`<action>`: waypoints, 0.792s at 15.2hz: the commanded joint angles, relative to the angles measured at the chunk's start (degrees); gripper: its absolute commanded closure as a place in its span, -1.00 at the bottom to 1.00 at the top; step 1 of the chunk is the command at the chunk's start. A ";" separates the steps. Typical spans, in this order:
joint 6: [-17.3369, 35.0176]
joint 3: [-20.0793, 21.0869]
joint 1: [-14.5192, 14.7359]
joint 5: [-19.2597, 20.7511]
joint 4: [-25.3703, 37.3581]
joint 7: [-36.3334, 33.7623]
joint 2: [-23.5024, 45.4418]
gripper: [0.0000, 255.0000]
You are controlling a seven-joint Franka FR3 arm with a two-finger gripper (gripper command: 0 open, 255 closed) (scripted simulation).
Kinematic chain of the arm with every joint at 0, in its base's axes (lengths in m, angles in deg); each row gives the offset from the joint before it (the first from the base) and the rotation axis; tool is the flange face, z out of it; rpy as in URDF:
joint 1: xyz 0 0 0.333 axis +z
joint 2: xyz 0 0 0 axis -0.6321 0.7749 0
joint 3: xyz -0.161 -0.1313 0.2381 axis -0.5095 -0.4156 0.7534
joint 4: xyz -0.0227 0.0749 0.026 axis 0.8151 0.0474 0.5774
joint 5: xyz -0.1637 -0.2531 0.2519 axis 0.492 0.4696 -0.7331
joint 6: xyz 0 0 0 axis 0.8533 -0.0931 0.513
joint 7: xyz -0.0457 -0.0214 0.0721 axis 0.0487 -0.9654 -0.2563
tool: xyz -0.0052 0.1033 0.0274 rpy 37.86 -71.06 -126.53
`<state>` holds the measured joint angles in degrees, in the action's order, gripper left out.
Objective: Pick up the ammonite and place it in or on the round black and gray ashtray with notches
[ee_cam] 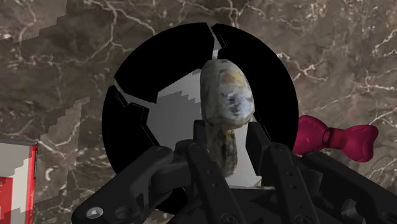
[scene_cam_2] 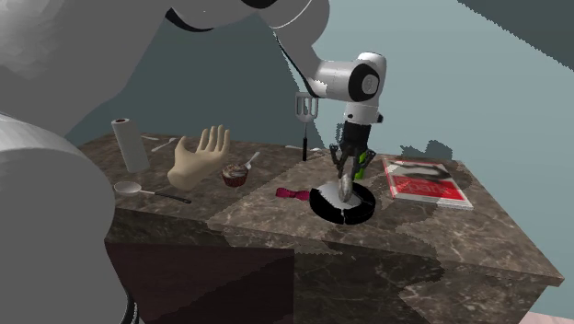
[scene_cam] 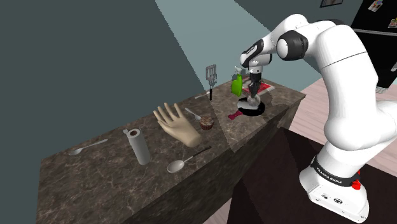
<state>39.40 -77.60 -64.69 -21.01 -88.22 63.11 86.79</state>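
Note:
The ammonite (ee_cam: 226, 102) is a mottled grey-brown stone disc, held edge-on between my fingers (ee_cam: 205, 167). My gripper (ee_cam: 232, 156) is shut on it directly above the round black ashtray (ee_cam: 127, 127), which has a grey centre and notches in its rim. In the second exterior view the ammonite (scene_cam_2: 347, 183) hangs just over the ashtray (scene_cam_2: 327, 204) under the gripper (scene_cam_2: 348, 166). In the shoulder view the gripper (scene_cam: 254, 89) stands over the ashtray (scene_cam: 256, 109) at the counter's far end.
A pink bow-shaped object (scene_cam_2: 292, 194) lies beside the ashtray. A red magazine (scene_cam_2: 425, 179), a green bottle (scene_cam: 236, 84), a spatula (scene_cam: 211, 77), a hand model (scene_cam: 175, 125), a cupcake (scene_cam: 207, 123), a paper roll (scene_cam: 137, 146) and spoons (scene_cam: 181, 165) share the marble counter (scene_cam: 83, 178).

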 commanded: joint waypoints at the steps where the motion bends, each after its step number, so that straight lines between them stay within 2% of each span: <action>1: 0.01 0.01 0.00 0.00 -0.01 0.00 0.02 1.00; 2: 0.01 0.01 0.00 0.00 -0.01 0.00 0.02 -1.00; 7: 0.01 0.01 0.00 0.00 -0.01 0.00 0.02 -1.00; 11: -6.13 -0.53 -0.12 0.79 4.18 -0.57 -2.02 -1.00; 12: -6.13 -0.54 -0.12 0.79 4.18 -0.57 -2.02 -1.00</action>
<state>34.09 -78.11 -64.81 -20.30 -84.70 62.66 84.87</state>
